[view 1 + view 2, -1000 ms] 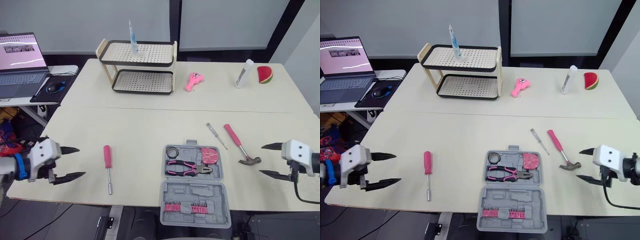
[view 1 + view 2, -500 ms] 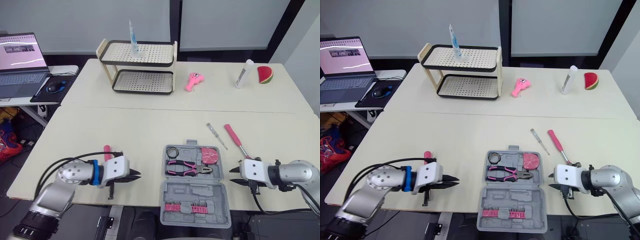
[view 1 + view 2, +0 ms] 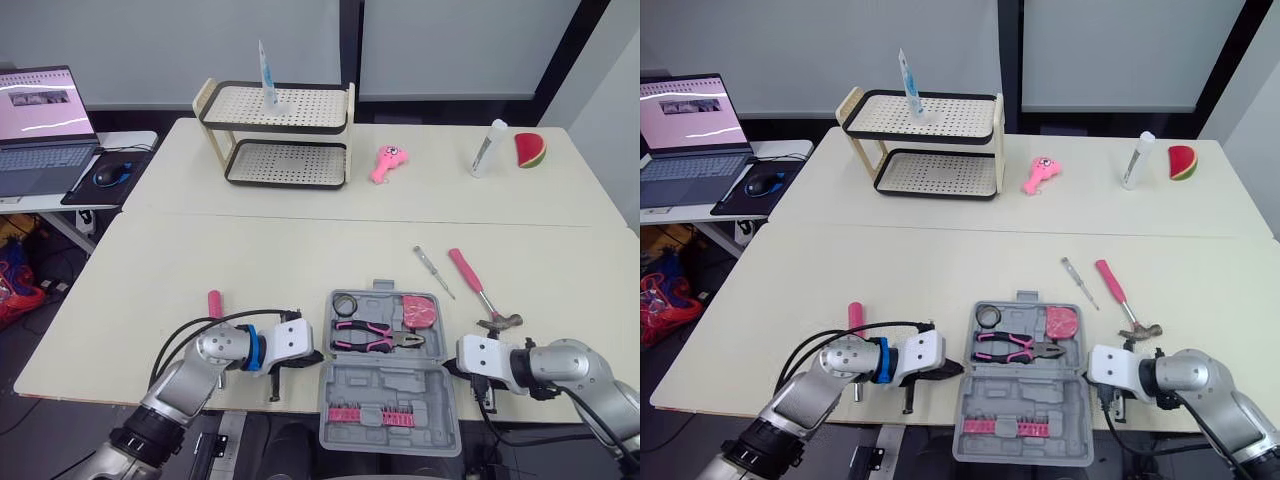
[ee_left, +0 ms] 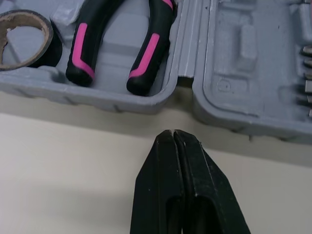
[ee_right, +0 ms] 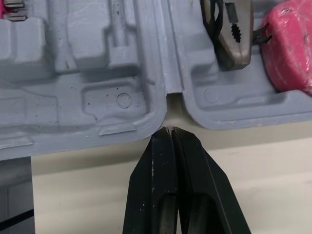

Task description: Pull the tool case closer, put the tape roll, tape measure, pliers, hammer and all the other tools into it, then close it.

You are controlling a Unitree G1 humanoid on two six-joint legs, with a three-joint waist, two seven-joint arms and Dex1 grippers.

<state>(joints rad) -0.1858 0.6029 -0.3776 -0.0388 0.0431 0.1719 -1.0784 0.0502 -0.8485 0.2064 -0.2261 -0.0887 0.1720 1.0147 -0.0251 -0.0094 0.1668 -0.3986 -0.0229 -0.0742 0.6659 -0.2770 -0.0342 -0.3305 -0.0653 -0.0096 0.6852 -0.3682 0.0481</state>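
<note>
Pink-handled driver (image 3: 214, 302) lies left of the tool case (image 3: 392, 389), partly behind the left arm. Farther back are a laptop (image 3: 40, 125), a two-tier rack (image 3: 275, 135), a pink toy (image 3: 388, 162), a white bottle (image 3: 488, 147) and a watermelon slice (image 3: 530, 150). The grey case lies open at the near edge of the table (image 3: 250, 250). The tape roll (image 3: 346, 303), pliers (image 3: 375, 337) and tape measure (image 3: 420, 311) sit in its far half, and a row of bits (image 3: 360, 413) in the near half. A thin screwdriver (image 3: 433, 271) and the hammer (image 3: 480, 290) lie just right of it. The left gripper (image 4: 173, 132), pressed together and empty, points at the hinge notch on the case's left side, just short of it. The right gripper (image 5: 168, 129), likewise clamped on nothing, meets the right-side notch.
</note>
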